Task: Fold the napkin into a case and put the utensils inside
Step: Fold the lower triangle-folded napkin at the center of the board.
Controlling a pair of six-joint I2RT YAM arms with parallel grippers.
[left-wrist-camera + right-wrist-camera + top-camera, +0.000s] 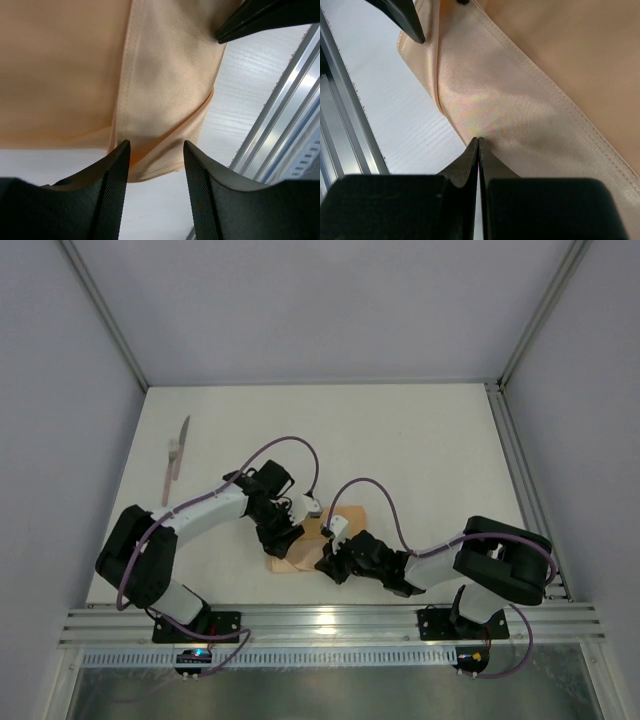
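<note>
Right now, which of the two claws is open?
The left claw: its fingers stand apart over the napkin corner. The right claw is pressed fully shut at the napkin's folded edge.

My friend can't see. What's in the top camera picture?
Two robot arms bend over a folded peach napkin near the front edge of the white table, the left pincer and right pincer both at it. A knife lies apart, far left.

A lab robot cell: aluminium rails (330,620) just nearside of the left claw (290,548), pale wall panels (300,310) beyond, white table (420,440) beneath.
</note>
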